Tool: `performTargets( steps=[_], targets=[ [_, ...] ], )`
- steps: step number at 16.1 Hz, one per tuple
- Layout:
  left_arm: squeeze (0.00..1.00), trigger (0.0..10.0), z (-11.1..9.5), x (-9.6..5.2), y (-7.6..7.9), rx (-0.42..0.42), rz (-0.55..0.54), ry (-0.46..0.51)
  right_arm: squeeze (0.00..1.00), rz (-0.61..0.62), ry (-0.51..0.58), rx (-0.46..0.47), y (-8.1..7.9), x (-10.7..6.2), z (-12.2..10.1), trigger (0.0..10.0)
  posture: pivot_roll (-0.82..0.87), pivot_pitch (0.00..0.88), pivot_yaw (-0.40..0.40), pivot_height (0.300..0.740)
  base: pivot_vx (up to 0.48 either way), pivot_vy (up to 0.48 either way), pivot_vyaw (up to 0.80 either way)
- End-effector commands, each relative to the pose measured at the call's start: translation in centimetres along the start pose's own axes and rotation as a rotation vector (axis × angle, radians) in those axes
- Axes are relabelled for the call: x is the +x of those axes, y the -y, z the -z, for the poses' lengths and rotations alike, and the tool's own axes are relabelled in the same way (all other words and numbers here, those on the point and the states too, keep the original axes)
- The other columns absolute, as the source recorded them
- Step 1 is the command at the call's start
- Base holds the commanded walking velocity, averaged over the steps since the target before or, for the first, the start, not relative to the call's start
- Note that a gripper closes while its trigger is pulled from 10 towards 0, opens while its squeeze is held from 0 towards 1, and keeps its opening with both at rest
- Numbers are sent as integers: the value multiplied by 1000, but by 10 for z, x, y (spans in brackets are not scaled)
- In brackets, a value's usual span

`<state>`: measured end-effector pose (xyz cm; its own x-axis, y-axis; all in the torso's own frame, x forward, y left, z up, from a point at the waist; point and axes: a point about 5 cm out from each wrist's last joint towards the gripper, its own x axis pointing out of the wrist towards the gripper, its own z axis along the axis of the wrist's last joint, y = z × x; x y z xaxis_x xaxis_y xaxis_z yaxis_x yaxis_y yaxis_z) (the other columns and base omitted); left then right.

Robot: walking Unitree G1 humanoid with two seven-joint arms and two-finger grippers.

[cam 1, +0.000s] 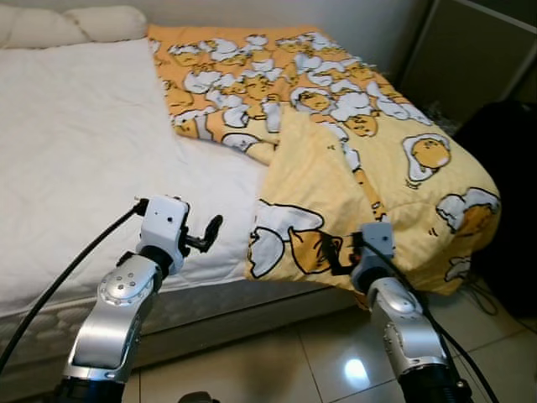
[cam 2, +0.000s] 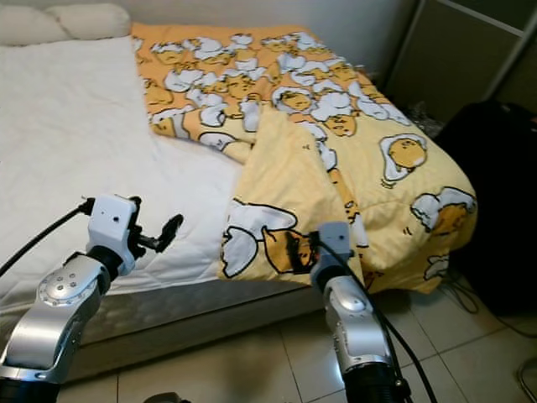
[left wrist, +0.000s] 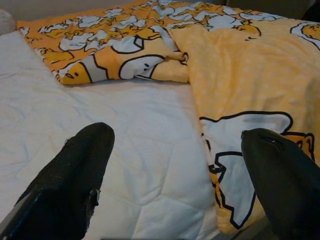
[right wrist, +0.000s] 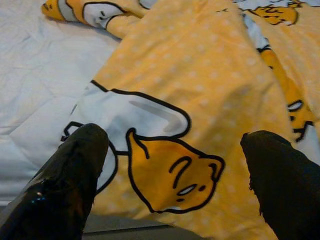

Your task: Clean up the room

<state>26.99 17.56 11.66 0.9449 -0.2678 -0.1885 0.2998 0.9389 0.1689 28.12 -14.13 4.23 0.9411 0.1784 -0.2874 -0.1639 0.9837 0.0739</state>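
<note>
Bed with a white quilted cover takes up most of the scene, and everything else sits in relation to it. A yellow blanket printed with cartoon egg figures lies crumpled over the bed's right half, running from near the head down to the foot corner, where it spills over the edge toward the tiled floor. One flap of the blanket is folded back on itself, showing a plain yellow dotted underside, and its lower corner with a white-and-yellow figure hangs just past the bed's front edge. Two pale pillows rest at the head of the bed, on the bare white side. A dark bag stands on the floor beyond the bed's right side, near a dark cabinet.

The left gripper is raised in front of the bed's front edge, over the bare white cover just left of the blanket's hanging corner; its fingers are spread wide with nothing between them. The right gripper is at the bed's front edge, right up against the hanging blanket corner; its fingers are also spread wide, either side of the printed egg figure, not closed on the cloth.
</note>
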Motion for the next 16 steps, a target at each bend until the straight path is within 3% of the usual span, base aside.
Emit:
performTargets(
  steps=[1,6,12,16],
  targets=[
    [0,10000,-2,0,0,-3,1,16,1000,8,19,-18,4,-1,-6,10000,24,0,-80,740,0,0,0],
    [0,10000,-1,0,1,-14,5,13,1000,11,20,-26,4,-1,-6,10000,23,0,-80,740,0,0,0],
    [0,10000,-2,0,1,-20,11,14,1000,23,-7,-19,5,-1,-4,10000,22,0,-81,740,0,0,-777],
    [0,10000,-1,0,0,-36,-4,16,1000,12,18,-34,5,-1,-8,10000,18,0,-81,740,284,0,0]
  ],
)
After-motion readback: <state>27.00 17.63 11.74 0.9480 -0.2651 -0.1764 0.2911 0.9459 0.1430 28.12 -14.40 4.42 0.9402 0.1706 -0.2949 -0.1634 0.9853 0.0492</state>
